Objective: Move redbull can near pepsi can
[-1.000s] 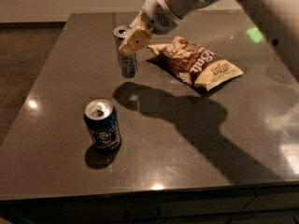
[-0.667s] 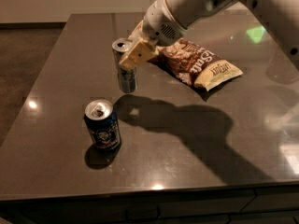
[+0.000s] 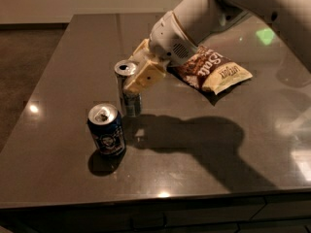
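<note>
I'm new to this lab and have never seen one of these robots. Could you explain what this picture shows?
There is one view, looking down on a dark table. Where the camera is mounted isn't known. The white limb coming in from the upper right is the robot's single arm. Its tan claw is closed on the tall, slim redbull can, gripping near the top. I can't tell if that can is lifted. The shorter blue pepsi can stands close by, nearer the camera, not touching. A snack bag lies to the right.
</note>
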You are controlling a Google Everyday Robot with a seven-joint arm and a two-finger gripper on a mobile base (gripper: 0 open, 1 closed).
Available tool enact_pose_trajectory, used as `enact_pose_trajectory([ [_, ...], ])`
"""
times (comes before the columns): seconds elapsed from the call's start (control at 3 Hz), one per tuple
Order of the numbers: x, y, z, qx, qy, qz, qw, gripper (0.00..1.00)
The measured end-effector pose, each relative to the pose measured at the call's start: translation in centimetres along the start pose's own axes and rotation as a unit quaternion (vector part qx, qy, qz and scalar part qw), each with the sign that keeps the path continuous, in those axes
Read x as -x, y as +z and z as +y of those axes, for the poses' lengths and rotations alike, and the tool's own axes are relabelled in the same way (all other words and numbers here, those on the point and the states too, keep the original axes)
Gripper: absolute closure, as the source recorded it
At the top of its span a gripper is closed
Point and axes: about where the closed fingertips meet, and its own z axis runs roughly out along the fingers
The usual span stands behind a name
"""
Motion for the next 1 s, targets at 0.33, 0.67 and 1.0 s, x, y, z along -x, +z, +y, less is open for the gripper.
enact_pose_trajectory([
  [0.33,-0.5,0.5,1.2,0.022,-0.019,-0.007,0.9996,0.85],
  [0.67,-1.2,0.7,1.8,0.043,-0.033,-0.013,0.9985,0.62],
  [1.0,-1.8,0.7,2.1,0.062,-0.041,-0.014,0.9971,0.38],
])
